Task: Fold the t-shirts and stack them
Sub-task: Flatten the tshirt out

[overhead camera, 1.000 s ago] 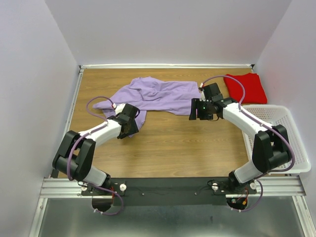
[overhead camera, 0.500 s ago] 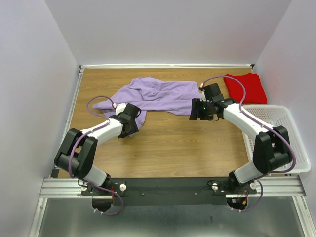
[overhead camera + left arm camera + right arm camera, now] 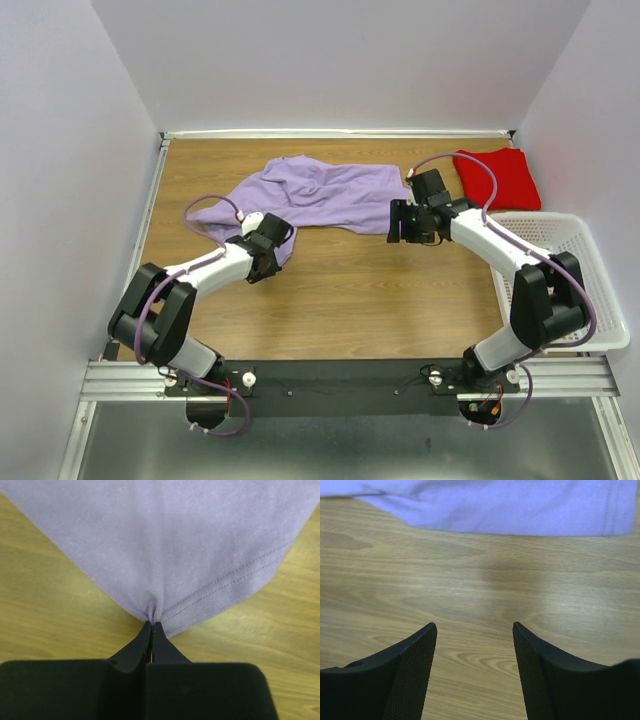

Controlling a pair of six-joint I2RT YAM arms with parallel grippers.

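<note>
A lavender t-shirt (image 3: 320,190) lies crumpled across the back middle of the wooden table. My left gripper (image 3: 280,238) is at the shirt's near left corner. In the left wrist view, that gripper (image 3: 152,625) is shut on a pinch of the lavender shirt's (image 3: 175,540) stitched hem. A red t-shirt (image 3: 500,178) lies folded at the back right. My right gripper (image 3: 392,224) hovers by the lavender shirt's right edge. The right wrist view shows this gripper (image 3: 475,627) open over bare wood, with the lavender hem (image 3: 520,505) just ahead of it.
A white perforated basket (image 3: 600,330) stands at the table's right edge beside the right arm. White walls close in the table on three sides. Purple cables loop over both forearms.
My left gripper has slid slightly right to the lavender shirt's corner and shut on the hem. The right arm has barely moved.
</note>
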